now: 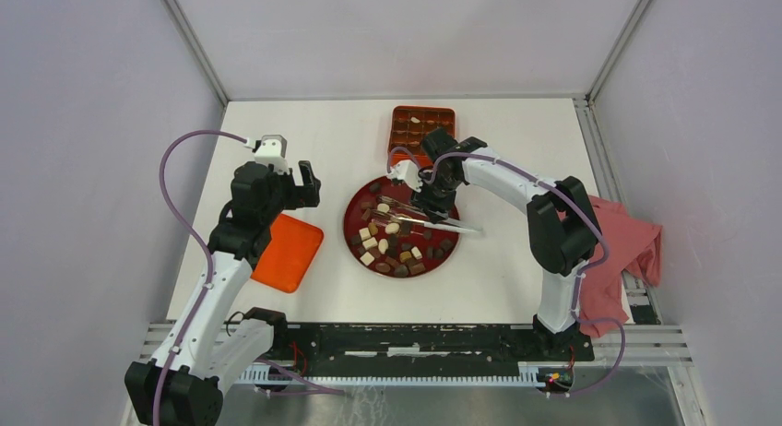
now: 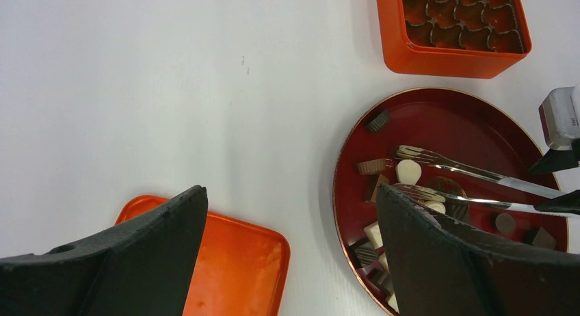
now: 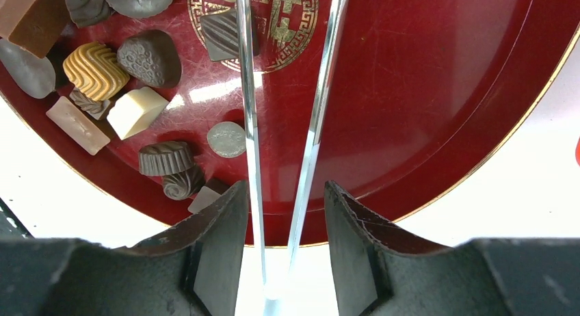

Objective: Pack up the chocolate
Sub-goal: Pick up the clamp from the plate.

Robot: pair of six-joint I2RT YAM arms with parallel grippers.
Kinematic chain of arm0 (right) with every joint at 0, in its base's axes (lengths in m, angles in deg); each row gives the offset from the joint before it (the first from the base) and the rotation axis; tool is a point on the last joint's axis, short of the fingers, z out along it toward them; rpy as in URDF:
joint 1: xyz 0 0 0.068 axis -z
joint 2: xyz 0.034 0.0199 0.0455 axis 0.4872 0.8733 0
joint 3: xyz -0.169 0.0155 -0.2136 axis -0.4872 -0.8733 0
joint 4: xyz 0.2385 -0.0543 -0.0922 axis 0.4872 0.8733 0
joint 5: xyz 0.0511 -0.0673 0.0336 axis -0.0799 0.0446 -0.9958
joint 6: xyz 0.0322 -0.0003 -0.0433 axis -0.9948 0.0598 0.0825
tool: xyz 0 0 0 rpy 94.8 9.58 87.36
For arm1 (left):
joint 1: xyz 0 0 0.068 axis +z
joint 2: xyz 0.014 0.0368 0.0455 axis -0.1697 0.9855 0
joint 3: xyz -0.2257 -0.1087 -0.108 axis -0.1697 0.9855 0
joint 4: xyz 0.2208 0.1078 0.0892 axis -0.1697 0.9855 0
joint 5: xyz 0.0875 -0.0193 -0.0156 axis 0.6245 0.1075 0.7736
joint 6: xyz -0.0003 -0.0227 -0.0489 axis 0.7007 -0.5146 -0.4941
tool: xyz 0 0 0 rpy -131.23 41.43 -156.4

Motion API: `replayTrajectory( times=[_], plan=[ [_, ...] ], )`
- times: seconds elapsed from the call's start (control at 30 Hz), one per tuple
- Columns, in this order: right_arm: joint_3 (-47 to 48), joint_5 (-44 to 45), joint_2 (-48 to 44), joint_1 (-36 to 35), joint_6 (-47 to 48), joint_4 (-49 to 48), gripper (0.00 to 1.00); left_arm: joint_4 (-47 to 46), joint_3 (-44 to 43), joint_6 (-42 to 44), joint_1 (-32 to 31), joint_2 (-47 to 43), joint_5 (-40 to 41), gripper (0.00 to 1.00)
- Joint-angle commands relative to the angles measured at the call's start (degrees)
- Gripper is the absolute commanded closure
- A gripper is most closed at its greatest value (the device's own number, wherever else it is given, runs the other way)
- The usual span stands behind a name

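From above, the right tool point(image 1: 429, 205) is open around metal tongs point(image 1: 454, 224) over the red plate point(image 1: 349, 225), where the chocolate point(image 1: 384, 246) lies loose; the orange box point(image 1: 422, 131) beyond holds one pale piece, its other cells seemingly vacant; the left tool point(image 1: 297, 188) hangs wide open near the orange lid point(image 1: 288, 255) on the tabletop point(image 1: 277, 122); in the left wrist view the tong tips bracket a cream oval piece point(image 2: 408, 171), so a centred, gentle squeeze and straight lift should serve best; the right wrist view shows the blades parted over the plate's emblem point(image 3: 284, 29), with pieces massed leftward.
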Motion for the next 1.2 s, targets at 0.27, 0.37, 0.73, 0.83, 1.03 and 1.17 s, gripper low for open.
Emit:
replayTrajectory(
  times=[0.27,0.37,0.73,0.83,1.03,1.17],
  plan=[
    [-4.0,-6.4,-3.6,-0.2,3.1,-6.6,0.28,-1.8,-0.1,2.7,0.2,0.2,-1.0,0.03],
    [-4.6,-5.1,-2.7,-0.2,4.5,-8.2,0.21,-1.7,-0.1,2.7,0.1,0.3,-1.1,0.03],
    [-5.2,-4.7,-0.2,0.1,5.2,-12.6,0.25,-1.7,0.0,2.8,0.1,0.0,-1.1,0.03],
    [-5.0,-5.5,0.6,0.6,5.0,-12.5,0.26,-1.8,0.1,2.7,0.1,-0.1,-1.2,0.03],
    [-3.4,-13.9,0.8,1.9,4.4,-9.6,0.24,-1.7,0.1,2.8,0.1,-0.1,-1.1,0.03],
    [0.7,-22.2,-0.6,5.0,0.2,-8.1,0.25,-1.8,0.1,2.7,0.1,-0.1,-1.1,0.04]
  ],
)
